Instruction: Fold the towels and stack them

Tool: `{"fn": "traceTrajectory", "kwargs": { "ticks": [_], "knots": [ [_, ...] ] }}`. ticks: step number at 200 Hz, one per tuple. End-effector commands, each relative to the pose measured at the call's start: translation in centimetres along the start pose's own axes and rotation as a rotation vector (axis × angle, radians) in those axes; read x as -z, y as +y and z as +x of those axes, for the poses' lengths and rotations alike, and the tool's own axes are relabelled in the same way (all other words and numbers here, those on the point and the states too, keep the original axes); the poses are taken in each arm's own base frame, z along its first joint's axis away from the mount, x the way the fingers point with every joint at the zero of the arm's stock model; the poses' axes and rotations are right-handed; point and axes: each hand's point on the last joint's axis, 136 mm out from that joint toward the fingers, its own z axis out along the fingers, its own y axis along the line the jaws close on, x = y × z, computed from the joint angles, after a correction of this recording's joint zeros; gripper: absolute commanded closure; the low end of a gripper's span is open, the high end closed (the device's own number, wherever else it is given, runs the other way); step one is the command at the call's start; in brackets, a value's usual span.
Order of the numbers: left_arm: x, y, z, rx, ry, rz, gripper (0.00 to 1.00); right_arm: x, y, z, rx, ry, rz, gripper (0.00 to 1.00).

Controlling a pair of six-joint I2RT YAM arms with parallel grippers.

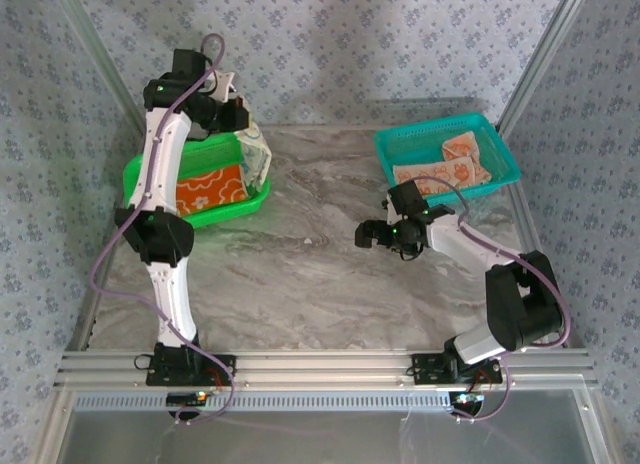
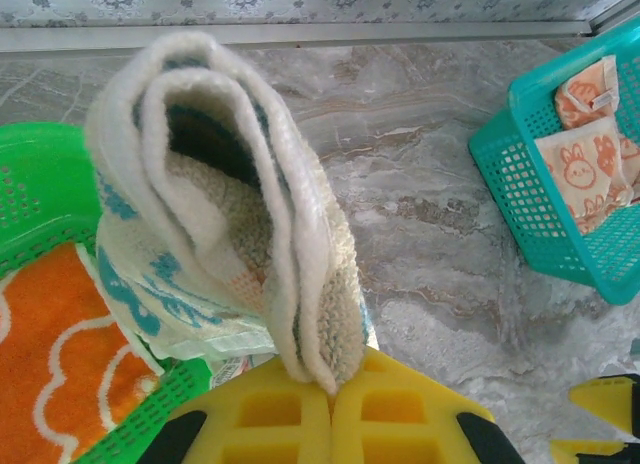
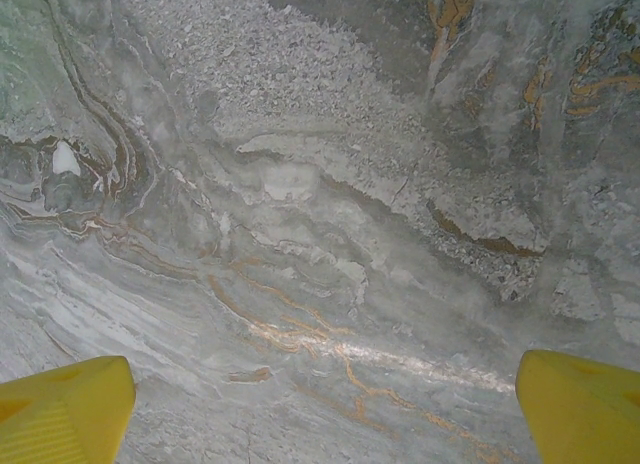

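Note:
My left gripper [image 1: 238,109] [image 2: 335,389] is shut on a pale towel with teal print [image 1: 256,149] [image 2: 220,214]. The towel hangs bunched from the yellow fingers over the right end of the green basket [image 1: 135,176] [image 2: 30,184]. An orange towel with white flowers [image 1: 208,189] [image 2: 40,364] lies flat in that basket. Peach towels with orange prints [image 1: 445,164] [image 2: 590,169] lie in the teal basket [image 1: 390,149] [image 2: 520,184]. My right gripper [image 1: 372,234] [image 3: 320,414] stands open low over bare marble, nothing between its fingers.
The grey marble table [image 1: 320,274] [image 3: 320,234] lies between the two baskets. Aluminium rails [image 1: 330,369] run along the near edge, and patterned walls close in the back and sides.

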Motion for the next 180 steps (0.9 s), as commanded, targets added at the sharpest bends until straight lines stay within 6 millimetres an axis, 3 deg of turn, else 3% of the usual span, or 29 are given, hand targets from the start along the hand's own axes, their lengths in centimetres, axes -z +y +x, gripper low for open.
{"fn": "traceTrajectory", "kwargs": {
  "ticks": [1, 61, 128, 180],
  "knots": [
    [-0.2, 0.3, -0.2, -0.002, -0.001, 0.004, 1.0, 0.2, 0.4, 0.2, 0.009, 0.006, -0.005, 0.0],
    [-0.8, 3.2, 1.7, 0.029, 0.026, -0.041, 1.0, 0.0, 0.5, 0.1, 0.009, 0.008, -0.008, 0.0],
    [2.1, 6.1, 2.3, 0.064, 0.012, -0.123, 1.0, -0.6, 1.3, -0.4, 0.021, 0.017, -0.022, 0.0],
    [3.5, 9.7, 4.7, 0.134, 0.043, -0.221, 1.0, -1.0, 2.1, -0.7, 0.04, 0.029, -0.03, 0.0]
  ]
}}
